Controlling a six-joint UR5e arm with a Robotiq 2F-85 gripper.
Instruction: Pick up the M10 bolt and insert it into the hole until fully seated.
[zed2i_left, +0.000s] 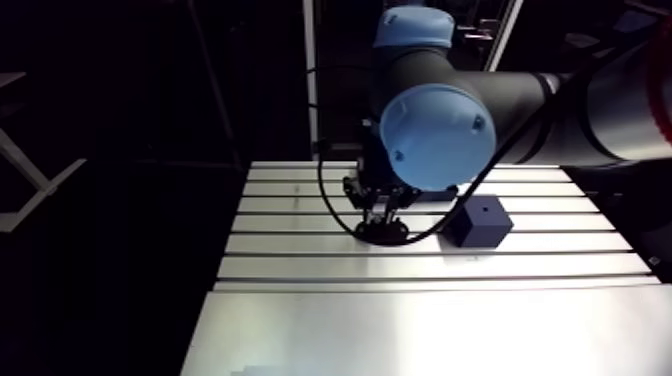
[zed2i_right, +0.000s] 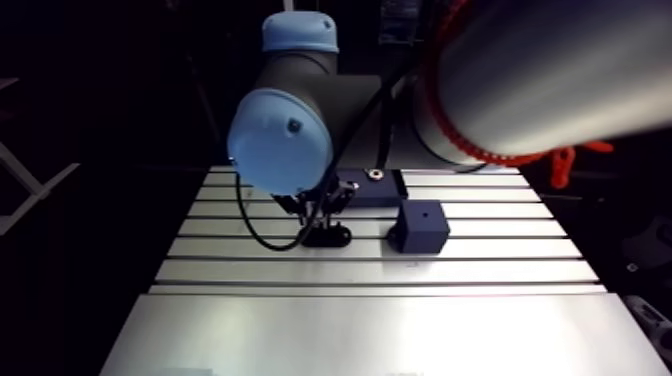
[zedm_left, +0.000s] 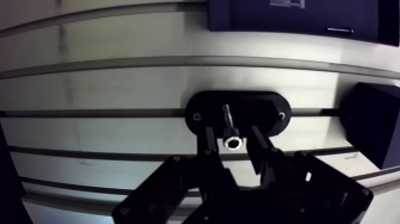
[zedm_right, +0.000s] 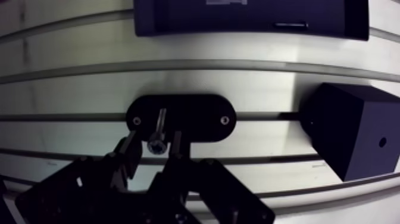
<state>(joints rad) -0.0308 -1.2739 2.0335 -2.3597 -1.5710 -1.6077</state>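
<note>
Slotted aluminium table (zed2i_left: 420, 320) carries three dark fixtures against a dim room. Farthest ahead of the gripper lies a flat dark block (zedm_right: 238, 21), cut off by the edge of the wrist view. Beside the gripper, well apart, stands a dark blue cube (zedm_right: 351, 134) with a small hole (zedm_right: 381, 143) in one face. Directly under the gripper (zedm_left: 233, 136) sits a black oval plate (zedm_right: 196, 119) across one slot. The M10 bolt (zedm_left: 229, 122) stands on this plate, socket head uppermost. The fingers (zedm_left: 209, 138) are apart, flanking the head with narrow gaps. The shank's seat in the plate is hard to make out.
</note>
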